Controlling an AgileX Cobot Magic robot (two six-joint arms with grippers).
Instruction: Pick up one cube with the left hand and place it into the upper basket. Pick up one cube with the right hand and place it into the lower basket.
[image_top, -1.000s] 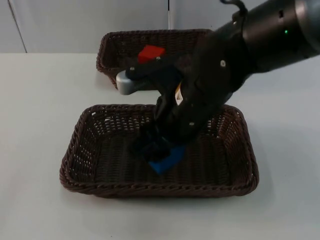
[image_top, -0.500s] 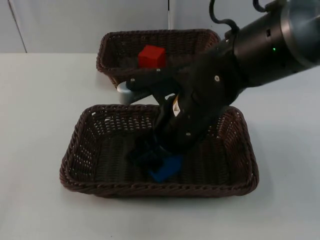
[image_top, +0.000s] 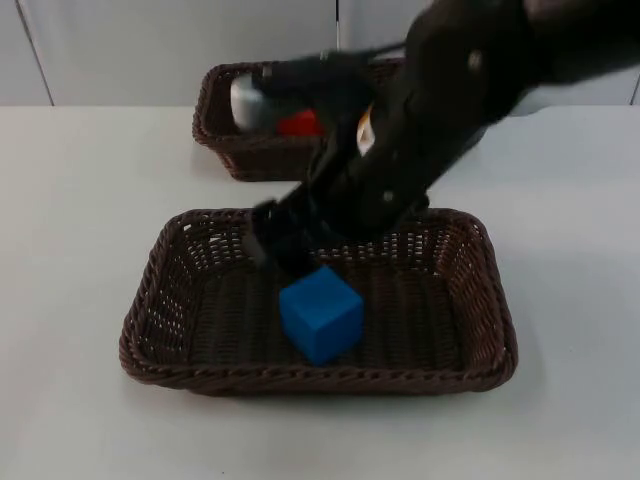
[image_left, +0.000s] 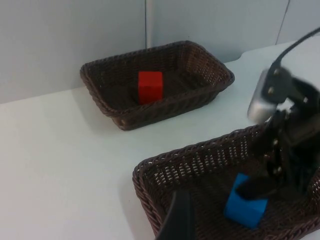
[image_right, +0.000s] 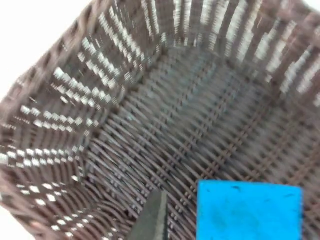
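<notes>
Above lower basket (image_top: 150, 300) | right tool (image_top: 275, 240) spread | blue cube (image_top: 320, 313) inside

The right pincer (image_top: 275, 240) and its arm overhang the lower basket's (image_top: 140, 310) rear, leaving its front open.
</notes>
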